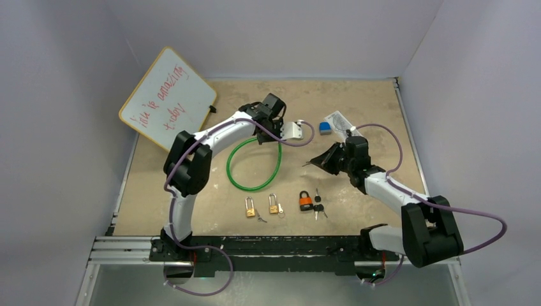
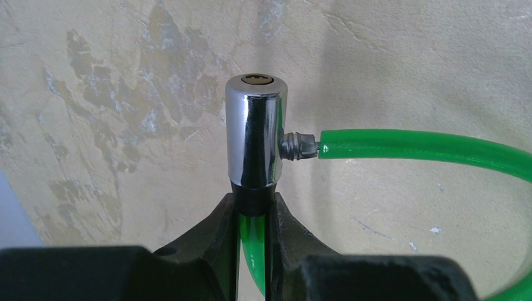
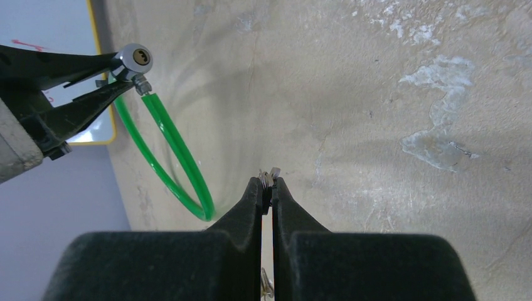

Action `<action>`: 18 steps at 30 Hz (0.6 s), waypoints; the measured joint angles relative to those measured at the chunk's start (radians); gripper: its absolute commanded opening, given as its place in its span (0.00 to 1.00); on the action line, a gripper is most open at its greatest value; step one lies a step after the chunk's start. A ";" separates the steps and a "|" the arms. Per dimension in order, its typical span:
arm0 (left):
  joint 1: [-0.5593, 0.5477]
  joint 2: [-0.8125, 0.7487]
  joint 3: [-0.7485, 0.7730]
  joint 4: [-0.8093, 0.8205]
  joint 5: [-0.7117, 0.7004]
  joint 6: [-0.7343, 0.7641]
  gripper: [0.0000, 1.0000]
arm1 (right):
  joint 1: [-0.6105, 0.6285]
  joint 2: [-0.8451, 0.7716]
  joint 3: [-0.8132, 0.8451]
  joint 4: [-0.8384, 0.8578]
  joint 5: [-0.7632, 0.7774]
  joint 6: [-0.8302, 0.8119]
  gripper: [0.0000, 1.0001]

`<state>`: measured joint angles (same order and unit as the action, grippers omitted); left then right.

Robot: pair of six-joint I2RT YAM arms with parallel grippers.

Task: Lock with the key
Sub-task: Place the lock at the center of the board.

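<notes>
A green cable lock (image 1: 255,167) lies looped on the table. Its chrome cylinder (image 2: 255,135) is lifted, and my left gripper (image 2: 253,204) is shut on the black collar just below it. The other cable end (image 2: 426,147) plugs into the cylinder's side. In the right wrist view the cylinder (image 3: 135,59) shows its keyhole at the upper left. My right gripper (image 3: 268,182) is shut on the key (image 3: 271,174), whose metal tip and ring poke out between the fingertips. The right gripper (image 1: 307,164) hangs to the right of the cylinder, well apart from it.
Two brass padlocks (image 1: 250,207) (image 1: 275,204) and an orange padlock (image 1: 306,201) with a bunch of keys (image 1: 318,207) lie near the front. A small key (image 1: 261,218) lies by the brass ones. A whiteboard (image 1: 167,99) leans at the back left; a blue object (image 1: 325,127) sits at the back.
</notes>
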<state>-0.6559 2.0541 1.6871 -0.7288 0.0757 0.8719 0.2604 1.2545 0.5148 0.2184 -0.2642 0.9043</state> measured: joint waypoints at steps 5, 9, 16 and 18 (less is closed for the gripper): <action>0.000 0.034 0.000 0.041 0.003 -0.024 0.13 | -0.013 0.005 0.000 0.037 -0.030 0.024 0.00; 0.000 0.068 0.000 0.062 0.027 -0.046 0.19 | -0.018 0.022 0.001 0.060 -0.050 0.032 0.00; 0.000 0.094 0.000 0.099 0.037 -0.076 0.32 | -0.026 0.063 0.002 0.080 -0.080 0.042 0.00; 0.000 0.094 0.000 0.116 0.036 -0.079 0.39 | -0.026 0.077 0.005 0.082 -0.093 0.043 0.00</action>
<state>-0.6559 2.1483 1.6867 -0.6125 0.1120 0.7933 0.2344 1.3319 0.5194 0.3000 -0.3573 0.9474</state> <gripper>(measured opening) 0.304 0.020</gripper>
